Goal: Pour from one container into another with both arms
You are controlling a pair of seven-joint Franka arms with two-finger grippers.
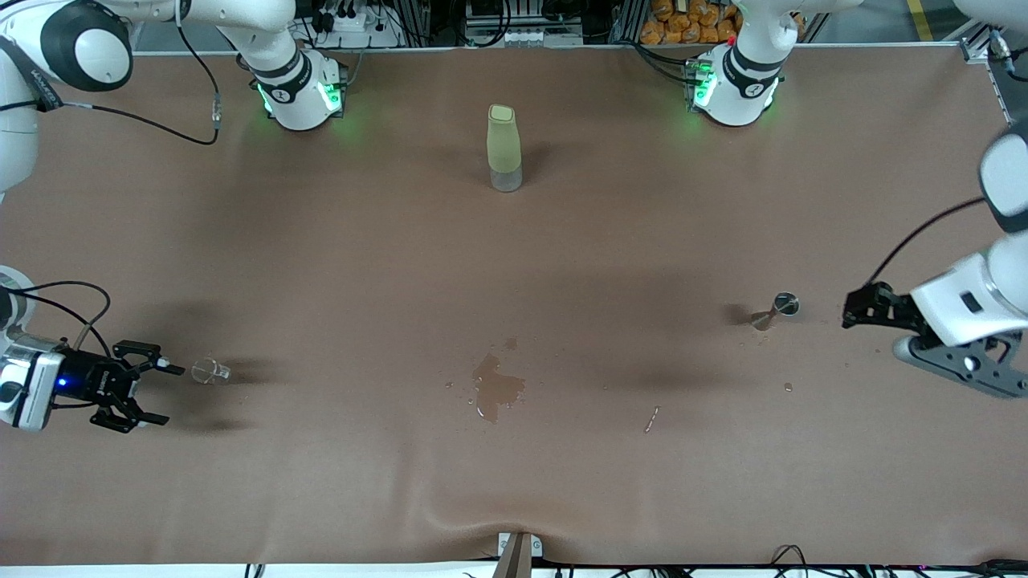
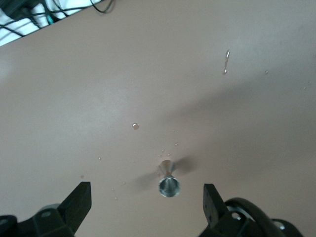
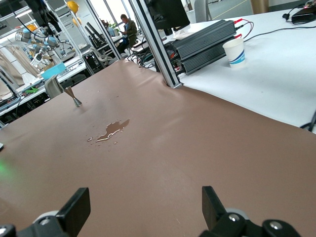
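A small metal jigger (image 1: 776,308) stands on the brown table toward the left arm's end. My left gripper (image 1: 853,313) hovers open beside it. In the left wrist view the jigger (image 2: 169,181) sits below, between the spread fingers (image 2: 80,198), untouched. A small clear glass (image 1: 210,370) sits toward the right arm's end. My right gripper (image 1: 167,393) is open beside it, well above the table, nothing held. The right wrist view shows the open right gripper (image 3: 144,207) over bare table, with the glass out of sight. A tall pale green bottle (image 1: 504,148) stands near the arms' bases.
A dark wet spill (image 1: 498,387) marks the table's middle, nearer the front camera than the bottle, with droplets around it (image 3: 112,130). A small streak of liquid (image 1: 651,418) lies closer to the left arm's end. A paper cup (image 3: 235,51) stands on a white bench off the table.
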